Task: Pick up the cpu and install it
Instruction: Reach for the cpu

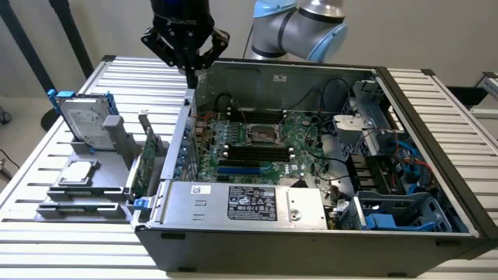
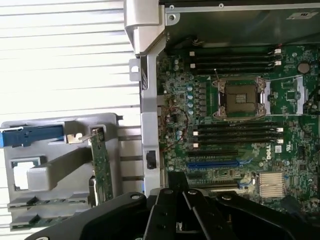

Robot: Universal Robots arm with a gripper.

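Hand fingers together, nothing between them; hangs over the far corner of the case. Exterior view: socket on the board at 4 o'clock from hand. Cpu flat in grey rack on bench, 7 o'clock, well apart from hand

A plain pale wall stood behind the ribbed metal worktop. Dark poles slanted at the exterior view's left, above a light floor.
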